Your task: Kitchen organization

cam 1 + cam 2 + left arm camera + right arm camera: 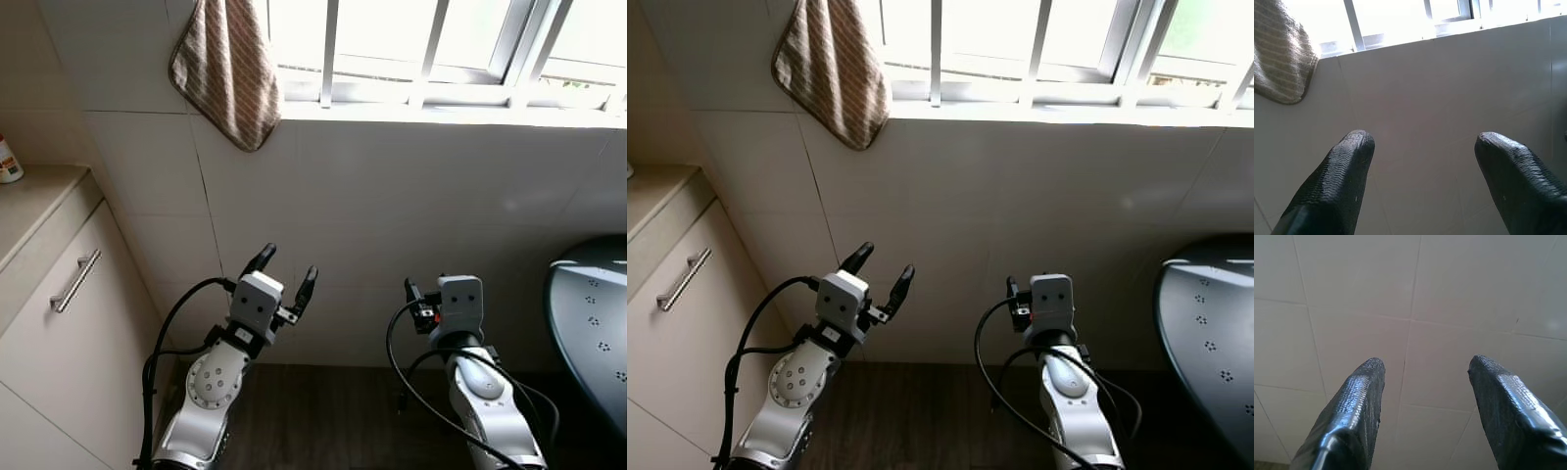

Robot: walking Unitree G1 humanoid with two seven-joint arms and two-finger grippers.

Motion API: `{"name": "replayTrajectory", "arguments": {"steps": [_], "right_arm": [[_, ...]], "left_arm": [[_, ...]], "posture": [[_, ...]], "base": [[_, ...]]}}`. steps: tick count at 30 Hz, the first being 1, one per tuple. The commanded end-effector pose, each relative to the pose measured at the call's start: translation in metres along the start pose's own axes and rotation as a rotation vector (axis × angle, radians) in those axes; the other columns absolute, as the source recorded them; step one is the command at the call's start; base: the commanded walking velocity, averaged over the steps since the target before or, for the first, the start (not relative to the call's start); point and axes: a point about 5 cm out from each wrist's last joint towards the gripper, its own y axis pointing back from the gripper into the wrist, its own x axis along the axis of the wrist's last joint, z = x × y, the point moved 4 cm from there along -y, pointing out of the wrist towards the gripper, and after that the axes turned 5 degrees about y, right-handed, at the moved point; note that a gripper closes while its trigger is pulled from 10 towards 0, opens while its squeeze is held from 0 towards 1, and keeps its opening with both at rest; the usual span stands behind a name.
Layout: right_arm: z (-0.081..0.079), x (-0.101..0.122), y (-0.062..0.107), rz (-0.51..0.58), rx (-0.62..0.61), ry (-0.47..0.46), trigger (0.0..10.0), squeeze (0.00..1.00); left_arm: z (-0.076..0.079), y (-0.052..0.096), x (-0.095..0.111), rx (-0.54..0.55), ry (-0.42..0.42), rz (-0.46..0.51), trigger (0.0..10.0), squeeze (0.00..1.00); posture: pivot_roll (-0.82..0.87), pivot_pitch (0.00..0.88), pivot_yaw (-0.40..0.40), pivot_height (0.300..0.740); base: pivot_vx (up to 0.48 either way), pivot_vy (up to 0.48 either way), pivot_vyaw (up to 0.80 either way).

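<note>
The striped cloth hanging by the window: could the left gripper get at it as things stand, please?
Probably, with a stretch. The left gripper is open and empty, pointing up at the tiled wall, and nothing lies between it and the striped cloth, which hangs well above it.

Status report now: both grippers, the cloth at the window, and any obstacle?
Left gripper open, empty, raised toward the tiled wall. Right gripper open, empty, facing same wall. Striped cloth hangs beside the window, untouched. Nothing between grippers and cloth.

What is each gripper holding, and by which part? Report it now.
Nothing is held. The left gripper is open, its fingers apart with only the tiled wall between them. The right gripper is open too, facing bare wall tile.
</note>
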Motion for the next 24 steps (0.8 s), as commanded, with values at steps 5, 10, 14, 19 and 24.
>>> {"name": "replayTrajectory", "arguments": {"steps": [5,10,14,19,24], "right_arm": [[-0.0011,-0.0039,-0.0008,-0.025,0.009,0.020,10.0,0.00],[-0.0020,-0.0042,-0.0006,-0.031,0.011,0.016,10.0,0.00],[-0.0027,-0.0045,-0.0009,-0.034,0.012,0.014,10.0,0.00],[-0.0030,-0.0045,-0.0012,-0.035,0.013,0.013,10.0,0.00],[-0.0029,-0.0045,-0.0016,-0.036,0.010,0.011,10.0,0.00]], "left_arm": [[0.0011,0.0001,-0.0014,-0.008,0.006,-0.013,10.0,0.00],[0.0009,0.0000,-0.0011,-0.011,0.006,-0.015,10.0,0.00],[0.0001,0.0000,-0.0008,-0.010,0.005,-0.015,10.0,0.00],[-0.0004,-0.0003,-0.0010,-0.010,0.004,-0.017,10.0,0.00],[-0.0010,-0.0008,-0.0011,-0.010,0.002,-0.018,10.0,0.00]], "posture": [[-0.03,0.000,-0.024,0.740],[-0.03,0.000,-0.023,0.740],[-0.02,0.000,-0.023,0.740],[-0.02,0.000,-0.021,0.740],[-0.02,0.000,-0.021,0.740]], "base": [[-0.315,0.000,0.00],[-0.328,0.000,0.00],[-0.333,0.000,0.00],[-0.334,0.000,0.00],[-0.338,0.000,0.00]]}}
